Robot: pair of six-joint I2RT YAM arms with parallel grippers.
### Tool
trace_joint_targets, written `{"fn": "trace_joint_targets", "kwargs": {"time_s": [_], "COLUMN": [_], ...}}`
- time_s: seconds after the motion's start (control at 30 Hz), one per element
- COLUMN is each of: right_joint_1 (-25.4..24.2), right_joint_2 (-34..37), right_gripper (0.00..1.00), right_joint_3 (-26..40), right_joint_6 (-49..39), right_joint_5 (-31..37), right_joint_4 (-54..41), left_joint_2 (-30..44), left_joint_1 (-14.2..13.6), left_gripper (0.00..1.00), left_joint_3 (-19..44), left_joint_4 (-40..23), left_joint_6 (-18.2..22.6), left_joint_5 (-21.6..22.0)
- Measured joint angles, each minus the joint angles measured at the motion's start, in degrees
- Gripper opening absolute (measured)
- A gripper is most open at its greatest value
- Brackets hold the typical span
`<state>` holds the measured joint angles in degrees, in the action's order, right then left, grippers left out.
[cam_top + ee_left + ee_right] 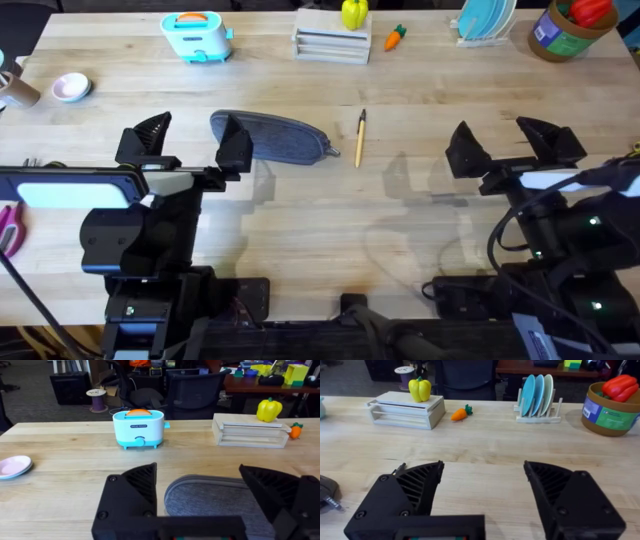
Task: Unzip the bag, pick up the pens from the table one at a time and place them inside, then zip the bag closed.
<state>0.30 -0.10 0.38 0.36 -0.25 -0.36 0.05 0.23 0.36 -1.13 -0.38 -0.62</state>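
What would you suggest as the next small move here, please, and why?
Probably lower the open left claw onto the near end of the bag to pin it. The bag looks zipped, its pull tab lies at the end nearest the pen, and the open right claw is empty and could then take the tab.

Beyond the far edge we see a grey carpeted floor (35,395), black office chairs (192,387), and a dark wooden desk (260,385) holding what may be bright toy blocks (295,372).
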Motion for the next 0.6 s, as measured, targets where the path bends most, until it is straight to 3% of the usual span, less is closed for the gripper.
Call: {"fn": "trace_joint_targets", "kwargs": {"time_s": [0.6], "right_joint_1": [0.0], "right_joint_2": [0.0], "right_gripper": [0.996], "right_joint_3": [0.1], "right_joint_6": [0.0], "right_joint_5": [0.6], "right_joint_4": [-0.4], "left_joint_2": [0.0], "left_joint_1": [0.0], "left_gripper": [0.992], "left_joint_3": [0.0], "left_joint_4": [0.0], "left_joint_6": [0.0], "left_joint_5": [0.0]}}
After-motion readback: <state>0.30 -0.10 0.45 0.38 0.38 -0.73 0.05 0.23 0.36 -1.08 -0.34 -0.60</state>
